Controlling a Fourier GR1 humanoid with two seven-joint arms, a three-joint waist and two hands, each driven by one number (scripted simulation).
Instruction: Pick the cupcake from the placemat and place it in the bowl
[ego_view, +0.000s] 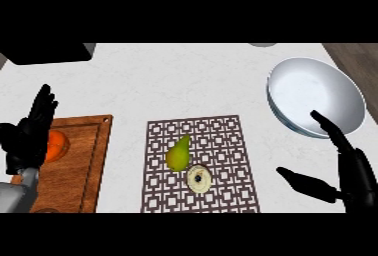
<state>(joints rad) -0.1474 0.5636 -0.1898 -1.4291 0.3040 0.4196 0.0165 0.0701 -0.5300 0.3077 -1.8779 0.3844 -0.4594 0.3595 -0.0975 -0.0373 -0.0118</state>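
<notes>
The cupcake (198, 178), pale with a dark dot on top, sits on the brown patterned placemat (221, 150) near its lower middle. A green pear (178, 154) lies just above and left of it, touching or nearly touching. The white bowl (314, 95) stands at the upper right of the counter. My right hand (353, 172) is open at the lower right, fingers stretched up toward the bowl's near rim, thumb pointing left toward the placemat's edge, holding nothing. My left hand (29, 132) rests open at the far left, fingers up.
A wooden cutting board (81, 160) lies left of the placemat with an orange fruit (56, 145) on it, partly behind my left hand. A dark appliance (48, 52) sits at the top left corner. White counter shows between placemat and bowl.
</notes>
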